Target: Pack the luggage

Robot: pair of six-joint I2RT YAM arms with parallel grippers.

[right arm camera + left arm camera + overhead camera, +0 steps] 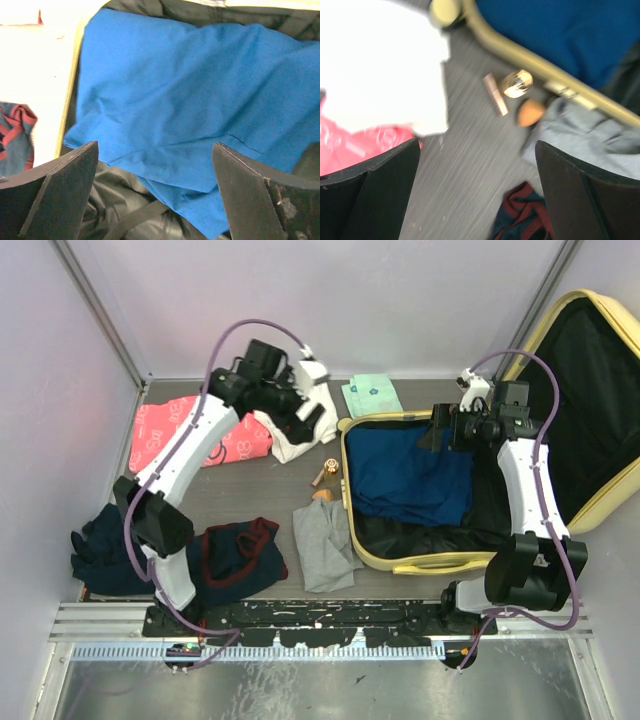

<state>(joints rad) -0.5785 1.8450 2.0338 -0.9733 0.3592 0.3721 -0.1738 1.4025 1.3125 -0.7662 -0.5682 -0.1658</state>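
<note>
Left wrist blurred, luggage (535, 62) cut off

Smooth hard-shell luggage (420, 562), matt blue cloth (410, 475)

The luggage (405, 563) is seen in pale yellow, lined in black. Inside it a blue garment (410, 475) is shown. On the dark grey desk (290, 485), a pink white-printed cloth (170, 435), a grey garment (322, 540) and a navy red-trimmed garment (240, 552) are seen.
</note>
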